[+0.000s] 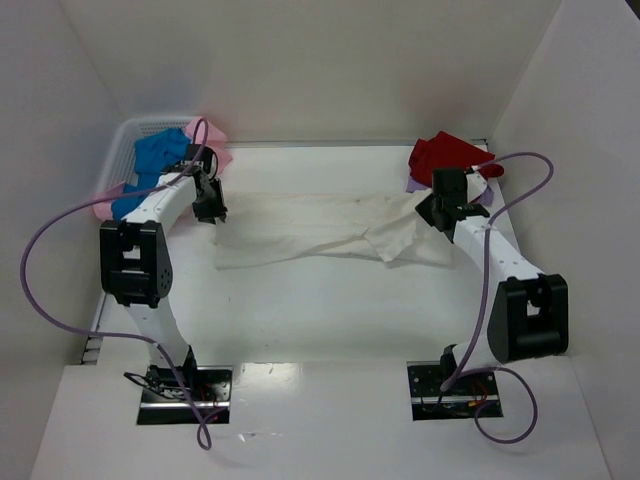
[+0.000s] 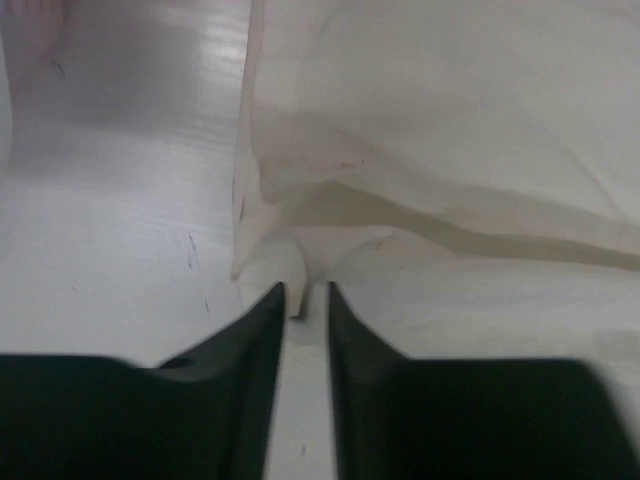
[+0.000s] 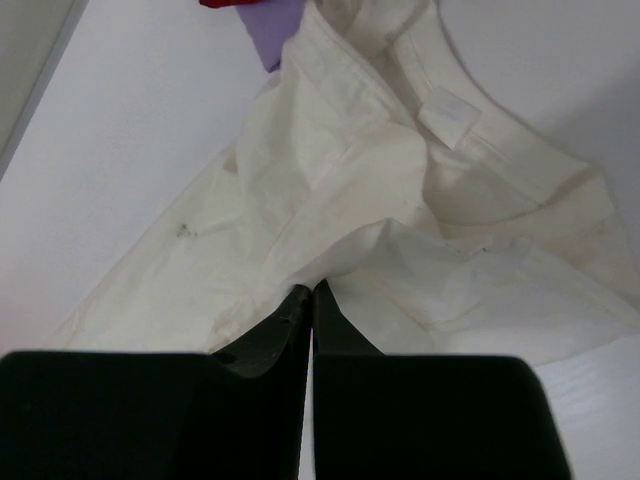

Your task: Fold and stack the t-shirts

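Observation:
The cream-white t-shirt [image 1: 310,232] lies spread across the middle of the table, faintly stained. My left gripper [image 1: 212,207] is low at its far left corner. In the left wrist view [image 2: 306,290] the jaws stand a narrow gap apart, with a small tip of the shirt's [image 2: 420,120] edge between them, touching only the left finger. My right gripper [image 1: 433,212] is shut on a raised fold of the shirt [image 3: 330,190] near its collar end, seen in the right wrist view [image 3: 312,288]. The red t-shirt [image 1: 445,155] lies on the lavender one [image 1: 413,186] at the back right.
A white mesh basket [image 1: 125,140] stands at the back left, holding a blue t-shirt [image 1: 160,155] and a pink one [image 1: 215,148]. White walls enclose the table on three sides. Purple cables loop from both arms.

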